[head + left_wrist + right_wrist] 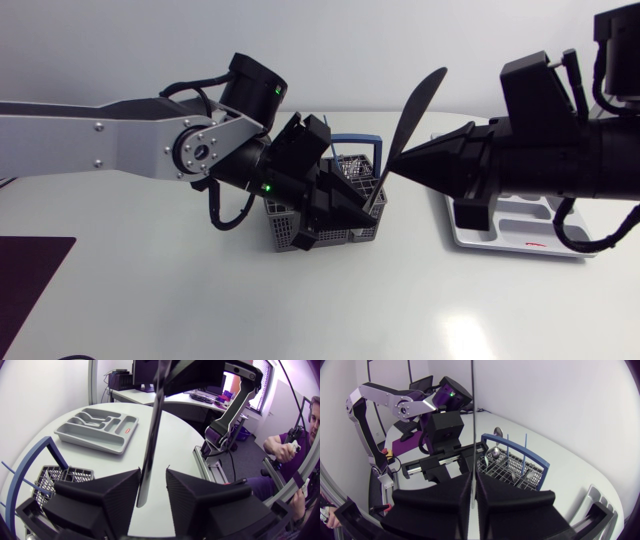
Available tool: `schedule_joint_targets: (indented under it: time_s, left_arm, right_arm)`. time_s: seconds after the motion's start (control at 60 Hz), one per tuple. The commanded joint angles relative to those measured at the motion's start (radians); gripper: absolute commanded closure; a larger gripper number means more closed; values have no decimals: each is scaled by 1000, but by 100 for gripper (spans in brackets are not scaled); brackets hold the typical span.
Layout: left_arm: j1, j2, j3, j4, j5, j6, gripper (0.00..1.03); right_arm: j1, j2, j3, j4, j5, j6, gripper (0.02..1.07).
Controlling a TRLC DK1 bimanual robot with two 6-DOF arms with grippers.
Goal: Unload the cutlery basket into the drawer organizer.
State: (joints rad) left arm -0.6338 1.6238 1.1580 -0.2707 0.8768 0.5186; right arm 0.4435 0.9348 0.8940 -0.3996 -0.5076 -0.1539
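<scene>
Right pincer: closed tight on the knife, gripping it partway along. The blade is tilted, upper end in the air, lower end over the cutlery basket. Your left pincer sits at the basket, fingers apart on either side of the knife's lower end, not gripping it. The drawer organizer lies under your right arm, apart from the basket.

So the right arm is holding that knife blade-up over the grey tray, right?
Not quite. The knife is pinched blade-up in the right arm's jaws, but at the cutlery basket, not over the grey tray, which lies apart to the side. The head view shows it.
</scene>
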Motion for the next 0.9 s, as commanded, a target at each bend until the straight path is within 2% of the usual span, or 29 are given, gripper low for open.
schedule_joint_targets:
  time_s: [0.0,0.183,0.483,0.517,0.55,0.567,0.583,0.617,0.683,0.767,0.883]
  left_arm:
    - [6,24,31,-13,28,27,78]
    - [13,62,83,-111,54,70,86]
    - [17,61,94,-110,51,74,89]
    - [17,57,94,-110,47,72,89]
    - [17,54,94,-110,44,69,89]
    - [17,53,94,-110,42,69,89]
    - [19,48,92,-108,33,61,89]
    - [20,44,91,-104,24,52,89]
    - [25,34,80,-73,-2,17,89]
    - [23,15,52,-15,-39,-29,89]
    - [14,-13,22,62,-91,-92,89]
  right_arm:
    - [6,-5,-26,25,-12,28,101]
    - [6,-7,-23,22,-14,28,101]
    - [3,-17,-33,25,-12,34,100]
    - [3,-27,-40,25,-6,34,92]
    - [1,-39,-47,30,3,39,80]
    - [1,-40,-47,31,4,40,78]
    - [0,-50,-52,35,7,50,65]
    - [0,-64,-58,35,14,53,50]
    - [0,-91,-75,38,38,57,33]
    - [1,-114,-93,41,53,57,23]
    - [18,-113,-110,53,81,63,21]
